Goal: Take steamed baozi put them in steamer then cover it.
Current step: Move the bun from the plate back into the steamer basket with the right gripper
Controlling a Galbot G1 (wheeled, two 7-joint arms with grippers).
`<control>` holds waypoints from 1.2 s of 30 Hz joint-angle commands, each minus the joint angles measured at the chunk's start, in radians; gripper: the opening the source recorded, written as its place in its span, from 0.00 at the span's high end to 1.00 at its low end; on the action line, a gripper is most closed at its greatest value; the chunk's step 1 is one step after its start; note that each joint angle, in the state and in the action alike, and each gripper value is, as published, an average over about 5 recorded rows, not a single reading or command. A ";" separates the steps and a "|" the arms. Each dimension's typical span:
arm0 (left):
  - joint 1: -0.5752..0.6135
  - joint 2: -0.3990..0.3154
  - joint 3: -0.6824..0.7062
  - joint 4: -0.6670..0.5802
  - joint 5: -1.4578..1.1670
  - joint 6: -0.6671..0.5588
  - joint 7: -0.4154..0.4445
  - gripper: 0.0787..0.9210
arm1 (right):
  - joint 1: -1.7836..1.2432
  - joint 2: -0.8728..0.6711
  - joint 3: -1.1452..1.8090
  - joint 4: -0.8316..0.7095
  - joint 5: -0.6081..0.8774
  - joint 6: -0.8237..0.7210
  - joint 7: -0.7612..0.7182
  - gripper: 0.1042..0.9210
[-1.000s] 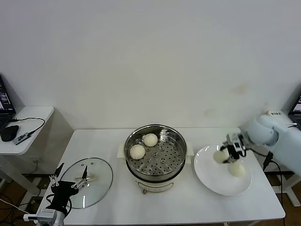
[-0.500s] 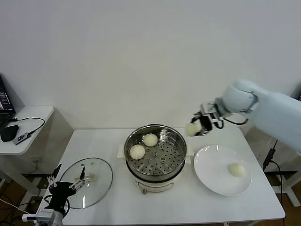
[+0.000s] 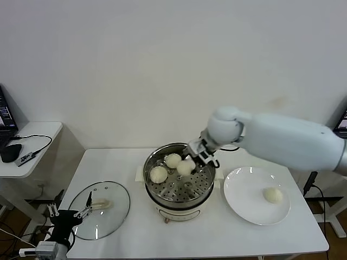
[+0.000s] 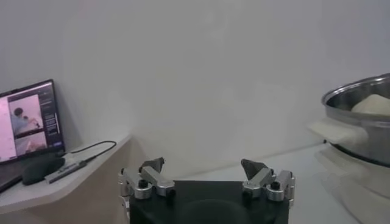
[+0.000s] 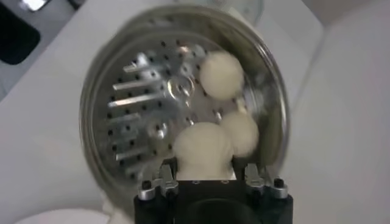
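Observation:
The steel steamer (image 3: pixel 203 165) sits in its cream pot base at the table's middle and holds two baozi: one at the back (image 3: pixel 173 161) and one at the left (image 3: pixel 158 174). My right gripper (image 3: pixel 190 161) is shut on a third baozi (image 3: pixel 185 167) and holds it over the steamer's back part. In the right wrist view this baozi (image 5: pixel 203 150) sits between the jaws above the perforated bottom (image 5: pixel 140 122), with the other two (image 5: pixel 222 74) (image 5: pixel 242 133) beyond. A fourth baozi (image 3: pixel 272 195) lies on the white plate (image 3: pixel 244 206). My left gripper (image 3: pixel 69 214) is open, low at the left.
The round glass lid (image 3: pixel 111 208) lies flat on the table left of the steamer, next to my left gripper. A side table (image 3: pixel 30 143) with a mouse and cable stands at the far left. The steamer rim (image 4: pixel 359 91) shows at the edge of the left wrist view.
My right gripper lifted a baozi off the plate and carried it left, from above the plate to over the steamer. One baozi stays on the plate. The left arm shifted slightly.

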 commanded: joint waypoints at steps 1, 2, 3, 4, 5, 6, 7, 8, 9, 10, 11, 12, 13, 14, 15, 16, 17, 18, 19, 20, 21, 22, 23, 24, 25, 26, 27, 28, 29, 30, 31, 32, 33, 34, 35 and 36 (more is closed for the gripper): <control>-0.001 -0.007 -0.017 -0.001 0.000 -0.002 -0.001 0.12 | 0.001 0.132 -0.099 0.010 -0.089 0.103 0.027 0.43; -0.002 -0.008 -0.017 -0.001 0.000 -0.003 -0.001 0.12 | 0.000 0.140 -0.101 0.007 -0.099 0.112 0.025 0.43; -0.002 -0.009 -0.018 -0.002 0.000 -0.003 -0.001 0.12 | -0.001 0.149 -0.104 0.003 -0.110 0.124 0.024 0.43; -0.003 -0.010 -0.019 -0.004 0.000 -0.003 -0.001 0.12 | -0.001 0.157 -0.107 -0.002 -0.118 0.135 0.024 0.43; -0.003 -0.010 -0.020 -0.005 -0.001 -0.003 -0.001 0.12 | -0.003 0.164 -0.109 -0.007 -0.127 0.147 0.024 0.43; -0.003 -0.011 -0.021 -0.006 -0.001 -0.003 -0.001 0.12 | -0.004 0.170 -0.111 -0.011 -0.133 0.160 0.023 0.43; -0.003 -0.011 -0.023 -0.007 -0.002 -0.003 -0.001 0.12 | -0.006 0.174 -0.113 -0.013 -0.136 0.169 0.021 0.42; -0.003 -0.011 -0.024 -0.007 -0.003 -0.003 -0.001 0.12 | -0.008 0.176 -0.114 -0.012 -0.139 0.175 0.019 0.42; -0.003 -0.011 -0.027 -0.007 -0.004 -0.003 -0.001 0.12 | -0.010 0.175 -0.115 -0.010 -0.144 0.184 0.014 0.42; -0.004 -0.011 -0.029 -0.007 -0.006 -0.003 -0.001 0.12 | -0.011 0.173 -0.117 -0.006 -0.149 0.192 0.009 0.42; -0.005 -0.011 -0.030 -0.007 -0.008 -0.002 -0.002 0.12 | -0.011 0.169 -0.118 -0.001 -0.153 0.198 0.004 0.42; -0.005 -0.011 -0.031 -0.007 -0.009 -0.002 -0.002 0.12 | -0.010 0.164 -0.120 0.005 -0.159 0.205 -0.002 0.42; -0.006 -0.012 -0.031 -0.007 -0.010 -0.002 -0.002 0.12 | -0.008 0.158 -0.123 0.010 -0.164 0.213 -0.006 0.42; -0.007 -0.012 -0.031 -0.007 -0.010 -0.002 -0.002 0.12 | -0.007 0.153 -0.125 0.014 -0.166 0.219 -0.009 0.42; -0.008 -0.013 -0.030 -0.006 -0.009 -0.002 -0.002 0.12 | -0.006 0.148 -0.127 0.017 -0.167 0.224 -0.010 0.42; -0.009 -0.013 -0.028 -0.005 -0.009 -0.002 -0.002 0.12 | -0.005 0.143 -0.128 0.019 -0.169 0.229 -0.010 0.42; -0.011 -0.014 -0.026 -0.004 -0.009 -0.002 -0.002 0.12 | -0.005 0.140 -0.129 0.020 -0.171 0.233 -0.010 0.42; -0.012 -0.015 -0.024 -0.002 -0.008 -0.002 -0.002 0.12 | -0.007 0.137 -0.129 0.021 -0.172 0.237 -0.009 0.42; -0.014 -0.015 -0.022 -0.001 -0.007 -0.002 -0.002 0.12 | -0.009 0.135 -0.129 0.022 -0.172 0.239 -0.009 0.42; -0.014 -0.016 -0.020 0.000 -0.007 -0.002 -0.002 0.12 | -0.010 0.132 -0.128 0.024 -0.172 0.241 -0.008 0.42; -0.015 -0.017 -0.018 0.000 -0.006 -0.002 -0.002 0.12 | -0.012 0.130 -0.127 0.025 -0.173 0.241 -0.008 0.42; -0.015 -0.017 -0.017 0.001 -0.006 -0.002 -0.002 0.12 | -0.014 0.128 -0.127 0.027 -0.174 0.242 -0.009 0.42; -0.015 -0.017 -0.016 0.000 -0.006 -0.002 -0.002 0.12 | -0.014 0.125 -0.126 0.028 -0.176 0.242 -0.009 0.42; -0.015 -0.018 -0.016 0.000 -0.005 -0.002 -0.003 0.12 | -0.014 0.123 -0.126 0.028 -0.177 0.242 -0.009 0.41; -0.015 -0.018 -0.016 0.000 -0.005 -0.002 -0.003 0.12 | -0.014 0.121 -0.125 0.028 -0.179 0.242 -0.009 0.39; -0.015 -0.018 -0.016 -0.001 -0.005 -0.002 -0.003 0.12 | -0.013 0.118 -0.124 0.029 -0.180 0.242 -0.009 0.38; -0.014 -0.017 -0.016 -0.001 -0.005 -0.002 -0.003 0.12 | -0.011 0.116 -0.122 0.029 -0.180 0.243 -0.009 0.36; -0.014 -0.017 -0.016 -0.001 -0.005 -0.002 -0.003 0.12 | -0.009 0.113 -0.120 0.029 -0.179 0.242 -0.009 0.33; -0.015 -0.016 -0.015 -0.001 -0.005 -0.002 -0.003 0.12 | -0.006 0.109 -0.117 0.030 -0.179 0.242 -0.009 0.29; -0.015 -0.015 -0.015 -0.001 -0.005 -0.002 -0.003 0.12 | -0.002 0.105 -0.115 0.032 -0.178 0.241 -0.008 0.26; -0.016 -0.014 -0.014 -0.001 -0.005 -0.002 -0.003 0.12 | 0.002 0.099 -0.111 0.033 -0.178 0.241 -0.006 0.22; -0.018 -0.012 -0.014 -0.001 -0.004 -0.002 -0.003 0.12 | 0.006 0.092 -0.106 0.034 -0.179 0.241 -0.003 0.19; -0.019 -0.011 -0.014 -0.001 -0.004 -0.002 -0.003 0.12 | 0.010 0.085 -0.102 0.035 -0.180 0.242 -0.001 0.16; -0.020 -0.010 -0.014 -0.002 -0.004 -0.002 -0.003 0.12 | 0.013 0.074 -0.095 0.036 -0.180 0.242 0.003 0.15; -0.021 -0.009 -0.014 -0.003 -0.004 -0.002 -0.003 0.12 | 0.017 0.061 -0.086 0.038 -0.179 0.241 0.008 0.13; -0.021 -0.008 -0.015 -0.003 -0.004 -0.002 -0.003 0.12 | 0.020 0.047 -0.077 0.040 -0.177 0.240 0.011 0.13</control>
